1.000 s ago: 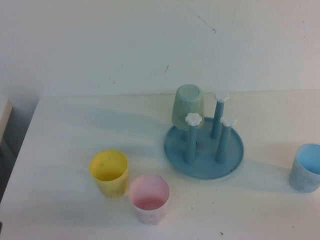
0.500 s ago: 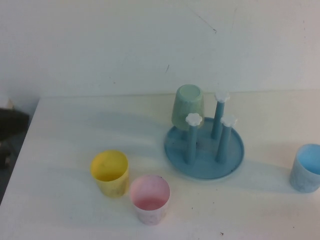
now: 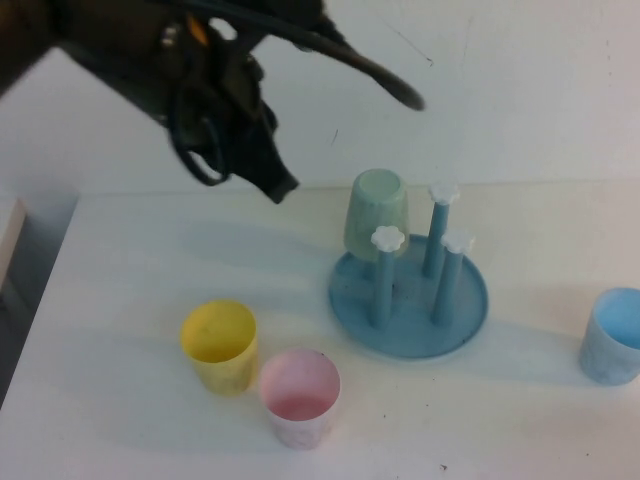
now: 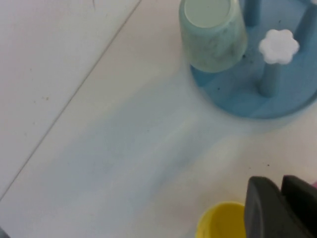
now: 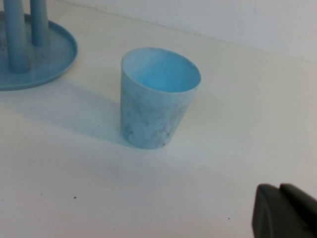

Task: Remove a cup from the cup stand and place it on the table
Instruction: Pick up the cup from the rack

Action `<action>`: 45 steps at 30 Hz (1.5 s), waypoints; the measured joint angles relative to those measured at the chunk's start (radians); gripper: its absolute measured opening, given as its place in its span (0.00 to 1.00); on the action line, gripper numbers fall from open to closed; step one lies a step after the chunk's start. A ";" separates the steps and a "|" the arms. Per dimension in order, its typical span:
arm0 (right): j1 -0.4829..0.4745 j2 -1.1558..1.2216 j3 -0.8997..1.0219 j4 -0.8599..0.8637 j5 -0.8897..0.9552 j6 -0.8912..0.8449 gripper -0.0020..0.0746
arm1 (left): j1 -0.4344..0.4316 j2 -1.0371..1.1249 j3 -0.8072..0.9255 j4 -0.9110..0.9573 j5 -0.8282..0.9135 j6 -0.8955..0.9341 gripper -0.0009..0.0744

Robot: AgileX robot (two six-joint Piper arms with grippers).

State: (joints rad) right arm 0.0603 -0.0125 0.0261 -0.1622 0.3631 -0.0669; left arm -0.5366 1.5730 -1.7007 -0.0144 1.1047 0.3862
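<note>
The cup (image 3: 376,213), a tapered, handleless tumbler of pale mint-green plastic, is seated upside down over one peg of the cup stand (image 3: 408,299), with its flat base uppermost and its rim just above the tray. The cup stand is a round blue plastic tray with a low raised rim; three upright cylindrical pegs are exposed, each capped by a white flower-shaped cap. The stand is located right of centre on the table (image 3: 140,260), nearer the far edge than the near one. The table is a plain, matte white surface. The left gripper (image 3: 263,152) is held in the air above the far left part of the table, up and to the left of the cup and clear of it. It is dark and blurred, with two long fingers nearly closed and nothing held between them. The right gripper (image 5: 285,213) is seen only as a dark corner in the right wrist view; it is closed and empty. A yellow cup (image 3: 219,345) and a pink cup (image 3: 299,396) stand upright near the near edge, and a light blue cup (image 3: 612,335), mottled and tapered, stands by the right edge.
</note>
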 joint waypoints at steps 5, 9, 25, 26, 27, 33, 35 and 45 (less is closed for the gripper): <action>0.000 0.000 0.000 0.000 0.000 0.000 0.02 | -0.060 0.203 -0.162 0.036 0.038 -0.080 0.36; 0.000 0.000 0.000 0.000 0.000 0.000 0.02 | -0.062 0.328 -0.279 0.004 0.045 -0.121 0.75; 0.000 0.000 0.000 0.000 0.000 0.000 0.02 | -0.064 0.584 -0.464 -0.035 -0.070 -0.193 0.93; 0.000 0.000 0.000 0.000 0.000 0.000 0.02 | -0.059 0.588 -0.464 -0.034 -0.077 -0.201 0.93; 0.000 0.000 0.000 0.000 0.000 0.000 0.02 | -0.056 0.593 -0.464 -0.034 -0.086 -0.208 0.93; 0.000 0.000 0.000 0.000 0.000 0.000 0.02 | -0.016 0.616 -0.466 -0.067 -0.113 -0.229 0.93; 0.000 0.000 0.000 0.000 0.000 0.000 0.02 | -0.007 0.624 -0.466 -0.083 -0.114 -0.229 0.93; 0.000 0.000 0.000 0.000 0.002 0.000 0.02 | -0.005 0.693 -0.466 -0.130 -0.133 -0.207 0.93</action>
State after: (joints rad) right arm 0.0603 -0.0125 0.0261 -0.1626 0.3646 -0.0669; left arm -0.5416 2.2660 -2.1665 -0.1448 0.9717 0.1787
